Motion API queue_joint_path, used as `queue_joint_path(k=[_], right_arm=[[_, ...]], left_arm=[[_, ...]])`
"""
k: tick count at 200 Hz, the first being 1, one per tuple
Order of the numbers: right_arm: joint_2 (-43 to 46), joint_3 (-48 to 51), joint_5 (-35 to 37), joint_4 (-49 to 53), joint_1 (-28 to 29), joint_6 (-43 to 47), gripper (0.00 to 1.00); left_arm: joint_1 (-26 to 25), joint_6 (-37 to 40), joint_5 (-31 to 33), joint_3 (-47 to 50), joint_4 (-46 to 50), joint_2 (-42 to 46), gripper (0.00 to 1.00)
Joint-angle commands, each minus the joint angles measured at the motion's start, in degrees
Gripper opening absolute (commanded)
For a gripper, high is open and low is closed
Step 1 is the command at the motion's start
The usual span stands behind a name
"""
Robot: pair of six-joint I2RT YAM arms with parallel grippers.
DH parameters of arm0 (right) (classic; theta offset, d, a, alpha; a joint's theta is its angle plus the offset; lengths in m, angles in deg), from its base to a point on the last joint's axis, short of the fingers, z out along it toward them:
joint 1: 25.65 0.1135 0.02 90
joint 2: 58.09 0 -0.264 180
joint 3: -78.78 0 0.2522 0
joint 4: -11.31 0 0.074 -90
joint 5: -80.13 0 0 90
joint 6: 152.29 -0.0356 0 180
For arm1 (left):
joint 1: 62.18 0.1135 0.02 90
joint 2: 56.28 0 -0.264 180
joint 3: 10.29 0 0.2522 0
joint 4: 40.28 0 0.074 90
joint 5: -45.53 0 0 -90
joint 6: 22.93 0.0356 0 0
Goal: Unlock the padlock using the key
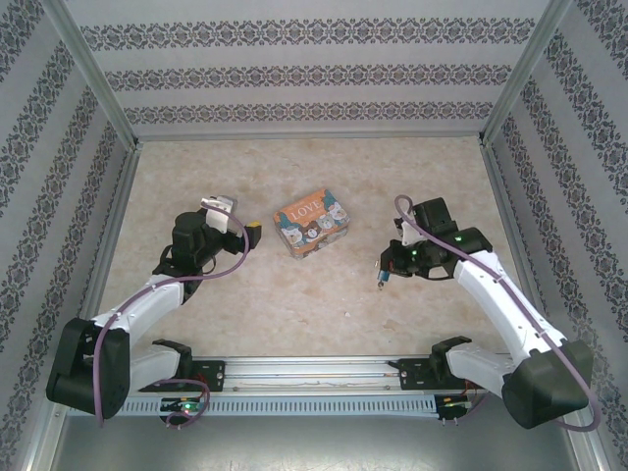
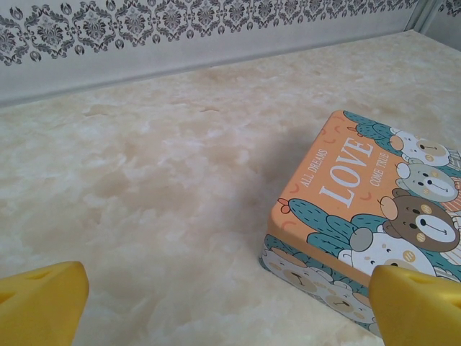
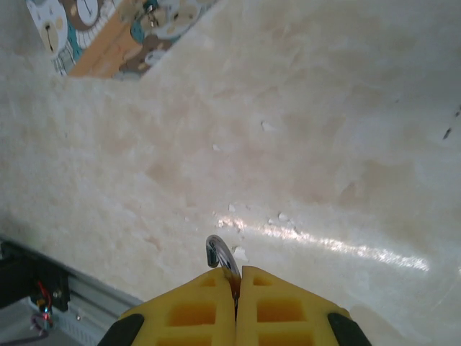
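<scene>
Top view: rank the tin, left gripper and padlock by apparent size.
1. tin, clearly the largest
2. left gripper, open, somewhat smaller, though it may sit nearer the camera
3. padlock, a speck pinched in the right gripper

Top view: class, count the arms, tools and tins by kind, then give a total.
Arms: 2, left arm and right arm
Tools: 2, left tool and right tool
Tins: 1, tin
Total: 5
</scene>
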Motion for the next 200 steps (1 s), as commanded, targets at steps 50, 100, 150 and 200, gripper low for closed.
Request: queue_joint_path(k=[50, 100, 150, 200], right_arm=[[-7.65, 0.77, -5.84, 0.41, 3.56, 0.11, 0.00], [-13.24, 1.07, -6.23, -0.84, 4.51, 0.45, 0.00], [-19.46, 1.03, -6.67, -3.82, 5.57, -0.77, 0.00], [-23.18, 0.47, -6.32, -5.35, 6.47, -1.13, 0.00]], left_arm=[[0.71, -0.22, -1.16, -2.04, -2.71, -0.72, 0.99], [0.68, 0.99, -0.65, -2.29, -1.58, -0.41, 1.00], [0.70, 1.46, -0.64, -2.46, -1.41, 0.03, 0.99], [0.67, 1.82, -0.64, -2.49, -1.16, 1.06, 0.99]])
